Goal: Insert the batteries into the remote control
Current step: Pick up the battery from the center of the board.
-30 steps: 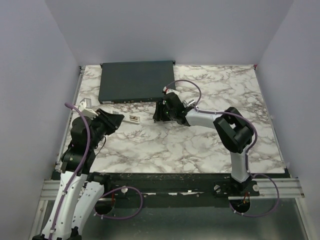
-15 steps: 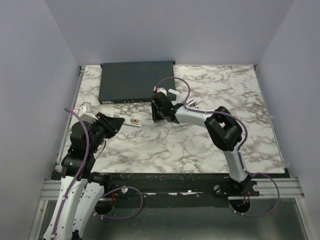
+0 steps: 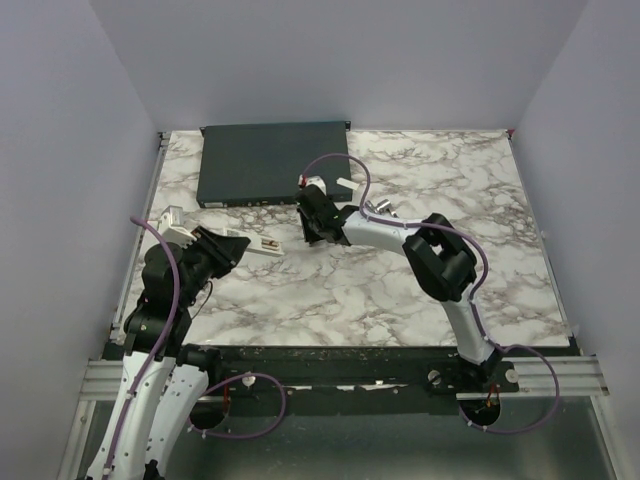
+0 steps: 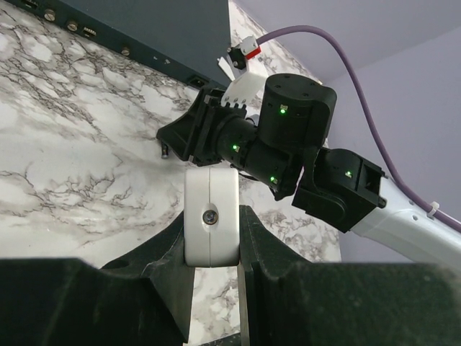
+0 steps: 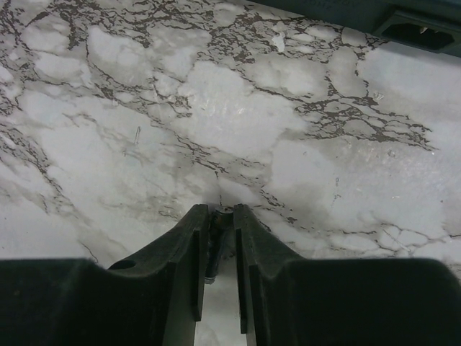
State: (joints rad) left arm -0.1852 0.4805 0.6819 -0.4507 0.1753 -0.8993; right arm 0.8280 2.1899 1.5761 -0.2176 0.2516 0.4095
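My left gripper (image 3: 232, 249) is shut on one end of the white remote control (image 3: 263, 246), which sticks out to the right over the marble. In the left wrist view the remote (image 4: 210, 215) sits clamped between both pads, screw end toward the camera. My right gripper (image 3: 311, 228) points down at the table just beyond the remote's free end. In the right wrist view a slim dark battery (image 5: 215, 238) lies on the table between its fingertips (image 5: 218, 216). The battery rests against the left finger, a narrow slit separates it from the right one. The jaws stand narrow but open.
A large flat dark-grey box (image 3: 273, 163) lies at the back left, close behind the right gripper; its front edge shows in the wrist views (image 4: 137, 32) (image 5: 403, 18). A small white piece (image 3: 345, 185) lies by the box's front right corner.
The right gripper has moved left, lowered to the table, and its jaws have narrowed around the battery. The left gripper still holds the remote, shifted slightly.
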